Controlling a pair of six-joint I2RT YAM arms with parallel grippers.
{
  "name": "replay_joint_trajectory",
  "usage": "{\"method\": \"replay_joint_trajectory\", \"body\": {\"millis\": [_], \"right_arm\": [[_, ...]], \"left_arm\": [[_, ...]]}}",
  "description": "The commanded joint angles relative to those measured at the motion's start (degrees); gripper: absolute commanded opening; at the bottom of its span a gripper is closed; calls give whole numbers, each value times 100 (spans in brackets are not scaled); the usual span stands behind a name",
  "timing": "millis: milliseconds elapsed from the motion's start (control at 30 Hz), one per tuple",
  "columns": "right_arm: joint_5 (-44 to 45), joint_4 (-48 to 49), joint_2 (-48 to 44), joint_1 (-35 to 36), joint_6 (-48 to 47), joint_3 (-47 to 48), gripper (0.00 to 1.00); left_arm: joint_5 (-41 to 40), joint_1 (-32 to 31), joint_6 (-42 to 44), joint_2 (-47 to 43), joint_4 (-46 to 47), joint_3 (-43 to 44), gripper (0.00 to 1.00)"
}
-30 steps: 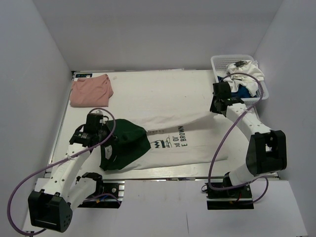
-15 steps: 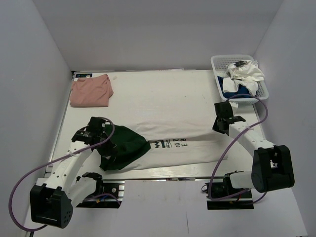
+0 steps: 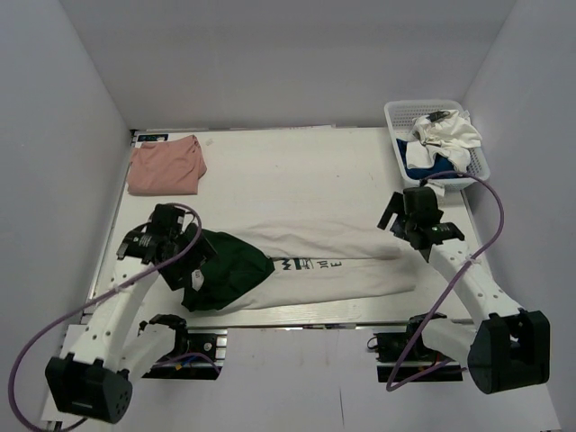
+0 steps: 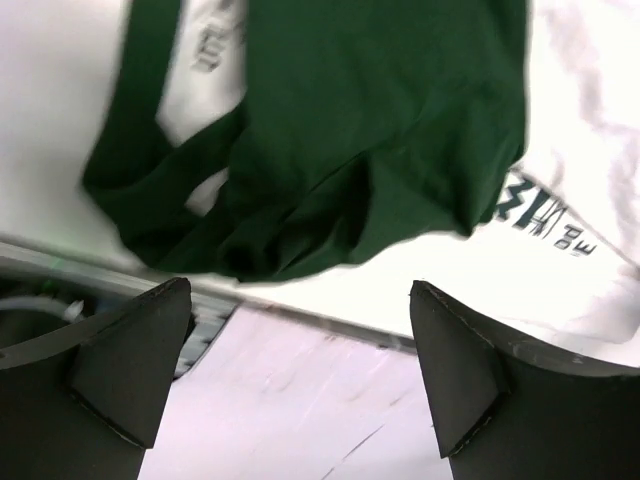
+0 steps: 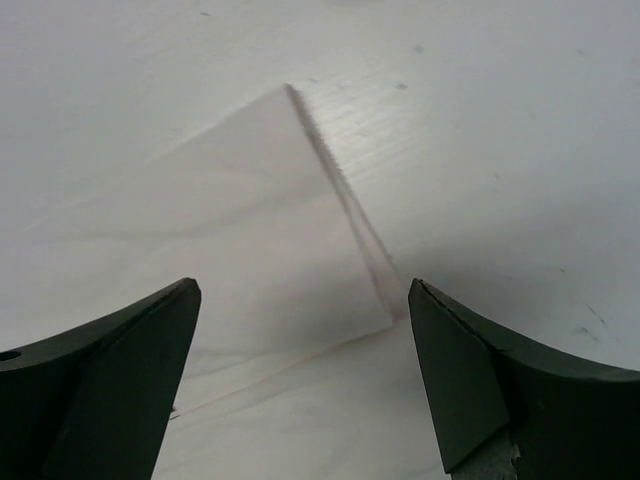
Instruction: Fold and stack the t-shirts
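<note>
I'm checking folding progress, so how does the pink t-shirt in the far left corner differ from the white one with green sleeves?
The pink t-shirt is folded into a compact rectangle; the white t-shirt with green sleeves lies stretched in a long band along the near edge. The pink one looks plain; the white one shows dark lettering and a green sleeve bunched at its left end. Both rest on the table.

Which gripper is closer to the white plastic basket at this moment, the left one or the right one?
Right. The right gripper hangs just on the near side of the basket, by the white shirt's end. The left gripper is far off, above the green sleeve.
</note>
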Motion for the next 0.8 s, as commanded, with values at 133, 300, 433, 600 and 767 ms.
{"method": "replay_joint_trajectory", "body": {"millis": [133, 300, 433, 600, 767], "right_arm": [[-1925, 935, 230, 210, -540, 509, 90], [-2891, 1620, 765, 491, -240, 253, 90], [-3165, 2077, 1222, 605, -47, -62, 90], [-2656, 1824, 1873, 526, 103, -186, 90], [-2401, 1587, 2163, 517, 59, -133, 90]], "left_arm": [[770, -7, 248, 1197, 2327, 16, 100], [982, -7, 301, 2399, 3260, 217, 100], [1342, -7, 477, 3210, 3481, 218, 100], [1027, -7, 556, 3484, 3182, -237, 100], [842, 46, 713, 4053, 3366, -214, 100]]}}
